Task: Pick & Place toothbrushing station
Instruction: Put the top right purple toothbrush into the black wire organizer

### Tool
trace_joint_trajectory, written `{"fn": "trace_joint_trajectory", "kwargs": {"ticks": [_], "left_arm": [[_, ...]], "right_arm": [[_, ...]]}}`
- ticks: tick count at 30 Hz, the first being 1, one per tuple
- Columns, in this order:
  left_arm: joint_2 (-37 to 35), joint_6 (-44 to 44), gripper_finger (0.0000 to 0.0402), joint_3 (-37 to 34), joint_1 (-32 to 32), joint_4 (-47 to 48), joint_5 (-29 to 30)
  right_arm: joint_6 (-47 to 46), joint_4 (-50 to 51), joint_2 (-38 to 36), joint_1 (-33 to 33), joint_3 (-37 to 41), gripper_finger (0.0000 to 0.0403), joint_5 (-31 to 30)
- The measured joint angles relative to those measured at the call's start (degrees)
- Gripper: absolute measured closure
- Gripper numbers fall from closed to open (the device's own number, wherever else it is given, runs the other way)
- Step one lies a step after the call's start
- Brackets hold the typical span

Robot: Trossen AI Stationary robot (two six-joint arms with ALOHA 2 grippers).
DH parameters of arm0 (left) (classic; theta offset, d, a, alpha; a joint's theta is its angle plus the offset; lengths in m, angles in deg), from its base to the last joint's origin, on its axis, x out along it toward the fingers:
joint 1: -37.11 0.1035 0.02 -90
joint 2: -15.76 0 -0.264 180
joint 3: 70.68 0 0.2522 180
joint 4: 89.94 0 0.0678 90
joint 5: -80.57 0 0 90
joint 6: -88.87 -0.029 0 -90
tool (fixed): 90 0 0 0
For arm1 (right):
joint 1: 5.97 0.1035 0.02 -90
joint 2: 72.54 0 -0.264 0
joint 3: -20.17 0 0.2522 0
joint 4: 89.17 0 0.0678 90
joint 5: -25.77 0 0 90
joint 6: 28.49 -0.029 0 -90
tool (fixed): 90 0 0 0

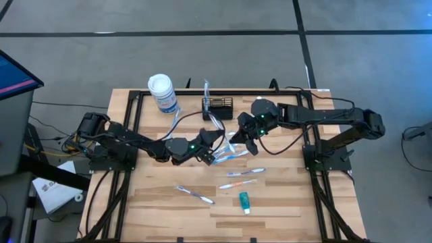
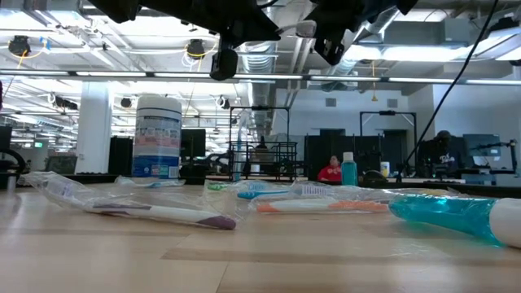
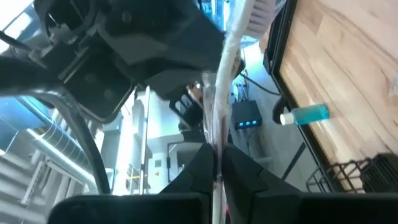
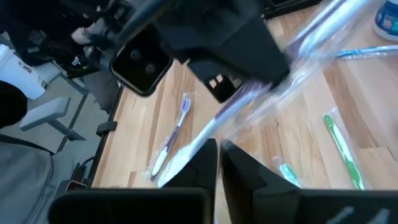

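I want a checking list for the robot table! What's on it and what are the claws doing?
Surface: wooden table, slatted top.
Job's things: black mesh basket at far edge; wrapped toothbrush held between both grippers.
Clutter: white-lidded canister; loose wrapped toothbrushes; teal tube.
Grippers: left gripper shut on the wrapped toothbrush; right gripper pinching it too.
Cables: black cables by the left base.
Surroundings: person far behind.
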Motion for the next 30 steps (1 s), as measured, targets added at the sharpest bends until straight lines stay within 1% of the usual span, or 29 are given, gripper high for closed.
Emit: {"fn": "trace_joint_trajectory", "kwargs": {"ticks": [5,8,14,21,27,30], "left_arm": [[-0.1,0.1,0.0396,-0.9,0.0,0.0,1.1],[-0.1,1.1,0.0396,-1.5,0.0,0.2,3.0],[-0.1,5.9,0.0395,-2.0,0.2,0.4,3.6],[-0.1,20.6,0.0395,-2.0,2.7,0.1,7.7],[-0.1,32.3,0.0395,-2.0,5.3,0.2,7.8],[-0.1,36.8,0.0395,-2.0,6.5,0.2,6.9]], "right_arm": [[0.2,1.8,-0.4,-2.1,0.0,0.0326,0.8],[0.2,3.5,-1.1,-3.7,0.2,0.0295,2.9],[0.5,4.3,-1.9,-5.2,0.1,0.0257,4.1],[1.7,6.9,-2.4,-6.2,0.1,0.0248,3.6],[2.7,7.3,-2.0,-5.8,0.1,0.026,3.3],[3.8,7.1,-1.7,-5.6,0.1,0.0267,3.3]]}}
